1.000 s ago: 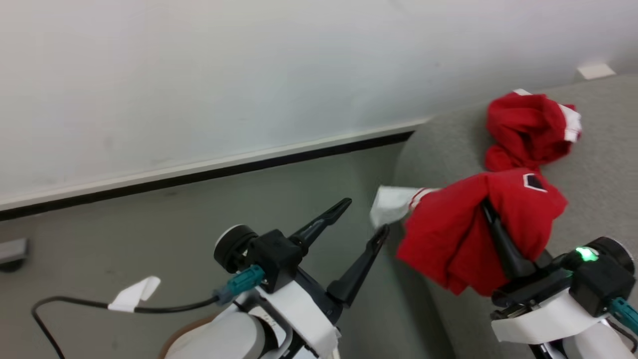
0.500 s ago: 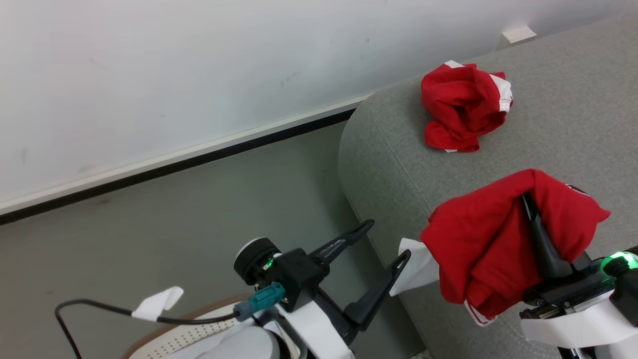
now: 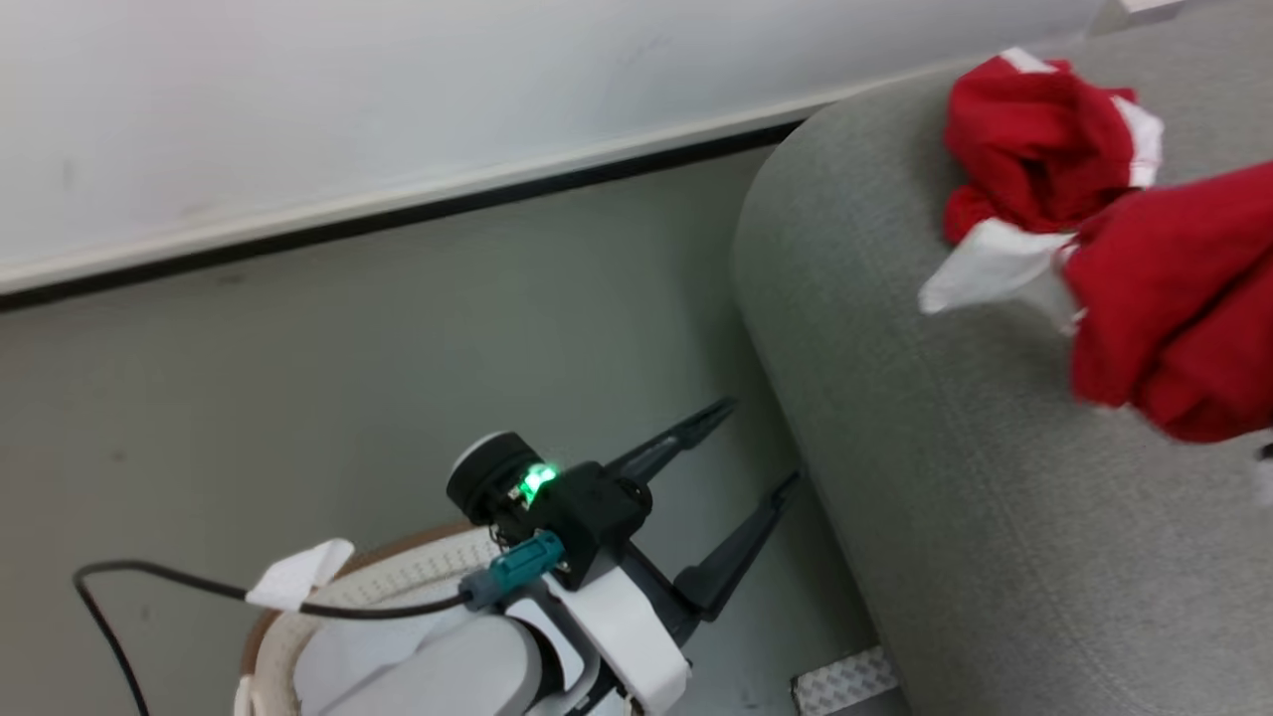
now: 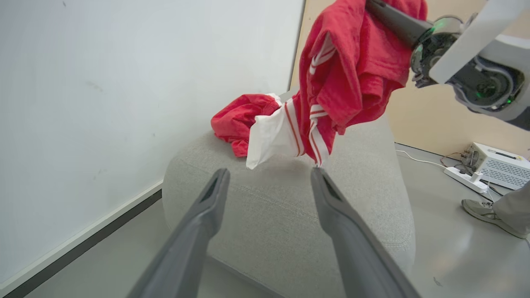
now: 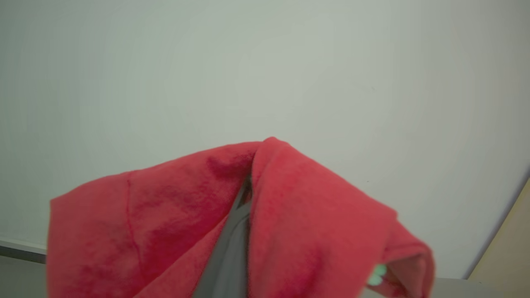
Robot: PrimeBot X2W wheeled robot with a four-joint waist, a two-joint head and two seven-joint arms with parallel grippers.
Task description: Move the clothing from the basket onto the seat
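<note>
Against white wall (image 5: pixel 265 62), clothing (image 5: pixel 157 215) shrouds right fingers (image 5: pixel 232 244).

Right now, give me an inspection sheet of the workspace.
Surface: grey sofa, crumpled red garment lying on it.
Job's things: hanging red garment with white striped trim, above the sofa; white perforated basket partly behind left forearm.
Clutter: white box on floor.
Tools: left tool open, empty; right tool shut on the hanging red garment.
Cables: black cable with white tag by left wrist; power strip with white lead on floor.
Surroundings: white wall, grey floor, a person's shoe.
</note>
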